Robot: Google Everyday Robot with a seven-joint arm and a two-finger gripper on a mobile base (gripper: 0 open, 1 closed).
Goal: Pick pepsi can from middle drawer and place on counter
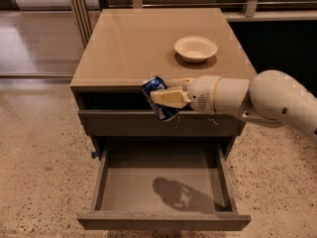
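Claw is clamping the tilted pepsi can at the front edge of the desk; raising it clear before moving inward is looking safest.

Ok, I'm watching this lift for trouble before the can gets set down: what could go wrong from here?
1. The pepsi can hangs tilted in the gripper, level with the front edge of the counter; it could clip that edge.
2. If it slips, it likely drops into the open middle drawer below.
3. The bowl stands on the counter; placing too far back-right could bump it.
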